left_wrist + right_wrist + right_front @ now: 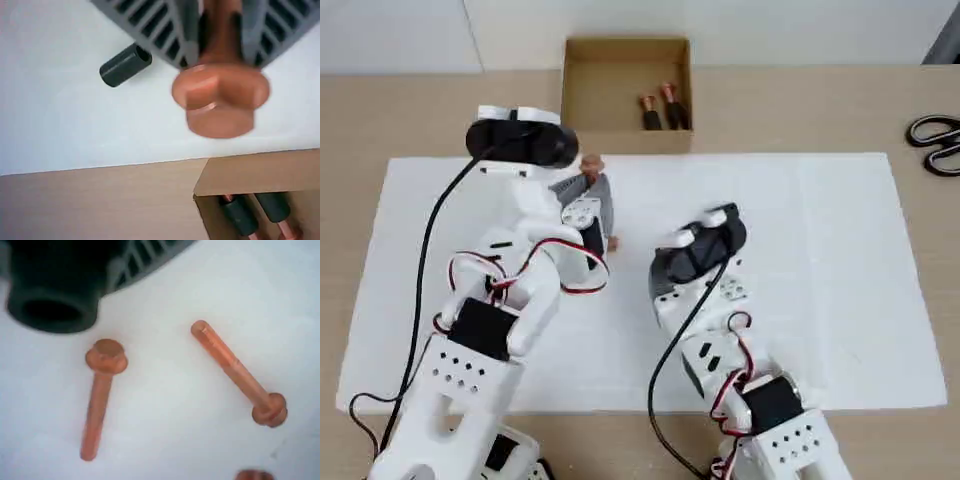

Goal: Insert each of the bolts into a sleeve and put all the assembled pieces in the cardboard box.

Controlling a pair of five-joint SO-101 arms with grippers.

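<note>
Lying loose, perhaps three bolts [97,405].

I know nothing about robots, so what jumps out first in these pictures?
A copper bolt clamped in the left gripper, close to the cardboard box where two assembled pieces lie. The right gripper holds a black sleeve above two loose bolts on the white mat.

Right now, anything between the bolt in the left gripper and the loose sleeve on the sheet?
Nothing visible. The left gripper is shut on the bolt, and just bare white sheet lies between it and the loose sleeve. The cardboard box sits off that line.
</note>
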